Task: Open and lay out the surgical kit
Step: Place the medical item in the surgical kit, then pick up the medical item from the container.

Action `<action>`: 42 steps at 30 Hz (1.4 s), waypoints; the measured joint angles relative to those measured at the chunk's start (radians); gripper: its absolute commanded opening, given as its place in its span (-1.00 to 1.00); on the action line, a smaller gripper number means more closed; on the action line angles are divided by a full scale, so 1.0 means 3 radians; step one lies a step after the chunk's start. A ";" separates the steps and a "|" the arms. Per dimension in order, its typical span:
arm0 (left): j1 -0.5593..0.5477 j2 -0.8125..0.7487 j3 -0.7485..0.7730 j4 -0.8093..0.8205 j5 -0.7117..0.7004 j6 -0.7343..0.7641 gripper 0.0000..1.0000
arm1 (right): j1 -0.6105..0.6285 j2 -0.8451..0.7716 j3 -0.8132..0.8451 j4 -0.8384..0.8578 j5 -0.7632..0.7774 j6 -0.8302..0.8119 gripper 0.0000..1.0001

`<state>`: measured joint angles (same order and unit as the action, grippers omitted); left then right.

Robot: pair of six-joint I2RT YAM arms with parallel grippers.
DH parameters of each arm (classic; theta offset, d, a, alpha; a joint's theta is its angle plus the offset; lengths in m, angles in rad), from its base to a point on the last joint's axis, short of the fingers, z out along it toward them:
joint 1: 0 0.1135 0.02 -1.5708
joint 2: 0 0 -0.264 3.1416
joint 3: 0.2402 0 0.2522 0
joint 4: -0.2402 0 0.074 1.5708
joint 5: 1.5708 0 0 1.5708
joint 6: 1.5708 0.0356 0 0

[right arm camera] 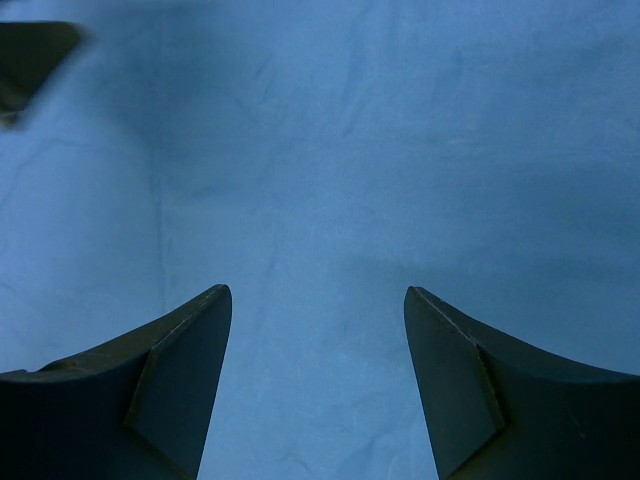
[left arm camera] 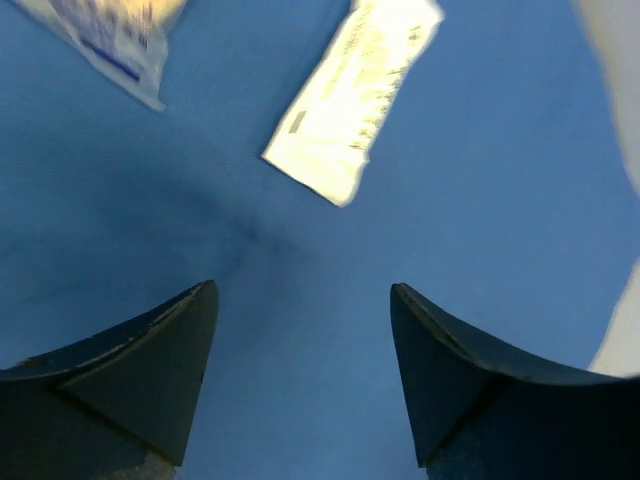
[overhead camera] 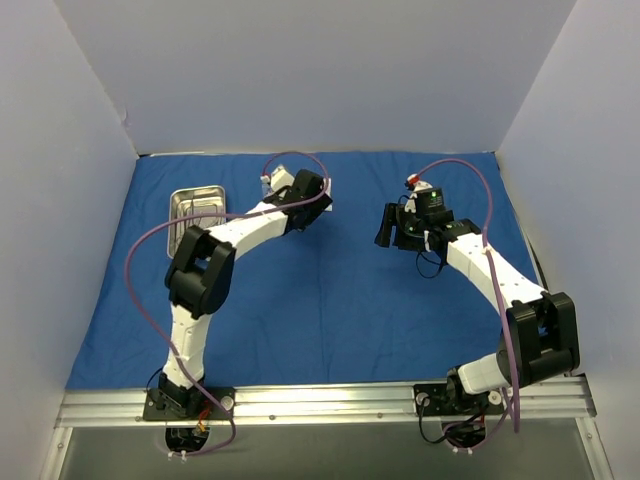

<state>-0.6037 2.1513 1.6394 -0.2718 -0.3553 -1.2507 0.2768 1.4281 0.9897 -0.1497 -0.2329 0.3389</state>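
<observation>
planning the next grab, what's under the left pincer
Only bare blue cloth under the open left pincer, nothing held. A near packet and a far packet lie just beyond. From above the arm covers this spot.

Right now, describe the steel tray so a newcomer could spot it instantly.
Start from the big blue cloth wrap and look to its far left corner. A rectangular steel tray sits there. It is the only shiny metal thing on the cloth; the packets to its right are flat and pale.
</observation>
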 measured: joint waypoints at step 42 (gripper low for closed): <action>0.2567 -0.0515 0.0006 -0.1039 0.1390 0.3267 0.13 | 0.0109 0.0429 0.0271 0.0188 0.0003 0.0001 0.31</action>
<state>0.1665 1.9968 1.6413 -0.5835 0.0616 -0.2707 0.3096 1.5566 1.0710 -0.0933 -0.2321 0.3393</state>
